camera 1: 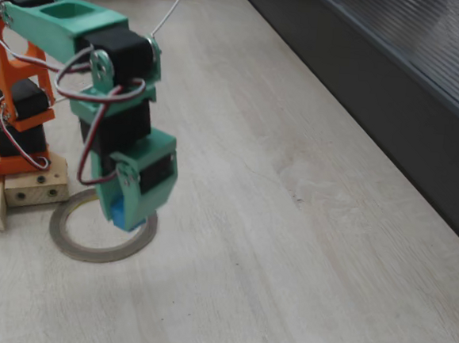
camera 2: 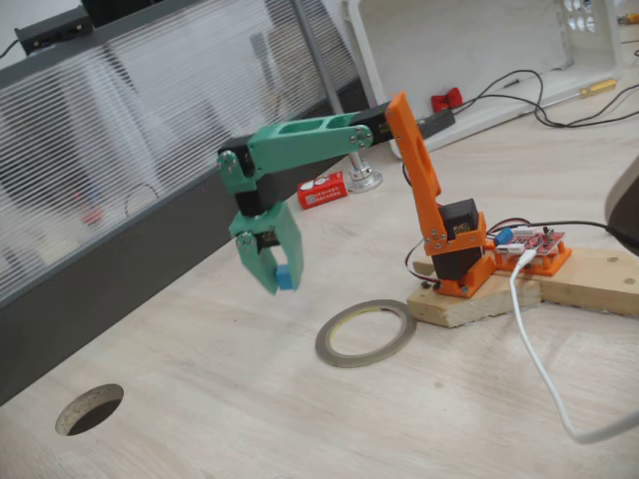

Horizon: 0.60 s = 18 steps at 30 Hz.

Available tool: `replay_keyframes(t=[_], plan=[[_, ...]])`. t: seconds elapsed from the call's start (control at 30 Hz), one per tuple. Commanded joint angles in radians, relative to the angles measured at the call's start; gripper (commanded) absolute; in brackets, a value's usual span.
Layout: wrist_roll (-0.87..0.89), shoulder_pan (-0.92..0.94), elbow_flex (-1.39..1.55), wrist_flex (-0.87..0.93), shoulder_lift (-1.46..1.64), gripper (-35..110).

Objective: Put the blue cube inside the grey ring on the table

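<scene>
The cube (camera 2: 286,277) hangs in the air, clamped between the closed jaws of the green gripper (camera 1: 131,207), which points down. It has no long axis; in a fixed view its visible flat face stands roughly upright, edges about plumb. It is small, bright sky blue and matte, mostly hidden by the green fingers (camera 1: 152,189) in a fixed view, where only a blue corner (camera 1: 120,213) shows at the tip.

The ring (camera 2: 365,332) lies flat on the table (camera 1: 287,247), thin, grey-brown with a yellowish inner edge, just beside the wooden block under the orange base (camera 2: 454,264). The cube is above the table, off to the ring's left in a fixed view and over its rim in the other.

The table is pale, streaked wood grain. A dark ribbed panel (camera 1: 413,67) runs along its far edge, and a round hole (camera 2: 90,409) is cut in the top.
</scene>
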Motion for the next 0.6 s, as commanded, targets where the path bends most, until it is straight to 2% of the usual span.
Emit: replay_keyframes(t=[0.0,0.13,0.57], plan=[[0.008,0.008,0.002,0.138,0.084,0],[0.008,0.002,0.02,0.181,0.106,0],[0.006,0.0,0.476,0.175,0.387,0]])
